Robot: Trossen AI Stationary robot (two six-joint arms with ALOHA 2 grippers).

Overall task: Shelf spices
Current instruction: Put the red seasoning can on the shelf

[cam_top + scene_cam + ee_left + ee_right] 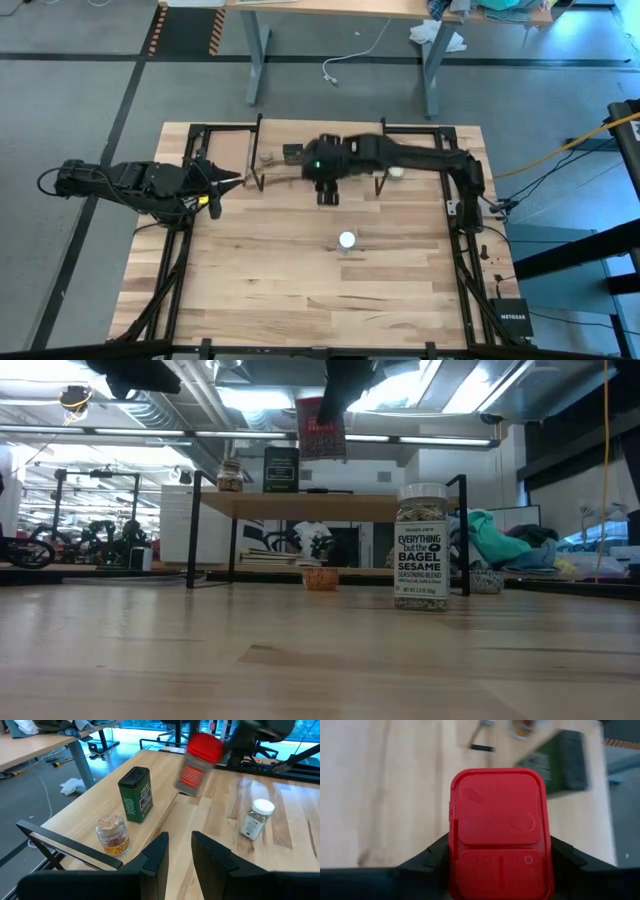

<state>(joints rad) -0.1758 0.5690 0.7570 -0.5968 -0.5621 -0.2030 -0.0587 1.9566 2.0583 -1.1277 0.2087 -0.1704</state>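
Red box (pixel 498 832): rigid, light, smooth-sided; held across its flanks by right gripper (pixel 495 855), above shelf (pixel 320 506). Left gripper (pixel 177 852): parted, empty, at the table's left.

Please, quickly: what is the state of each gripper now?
Left gripper: open, holding nothing.
Right gripper: closed on the red box, in the air.

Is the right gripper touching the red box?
Touching. In the right wrist view, the right gripper presses its fingers against both sides of the red box, no gap visible.
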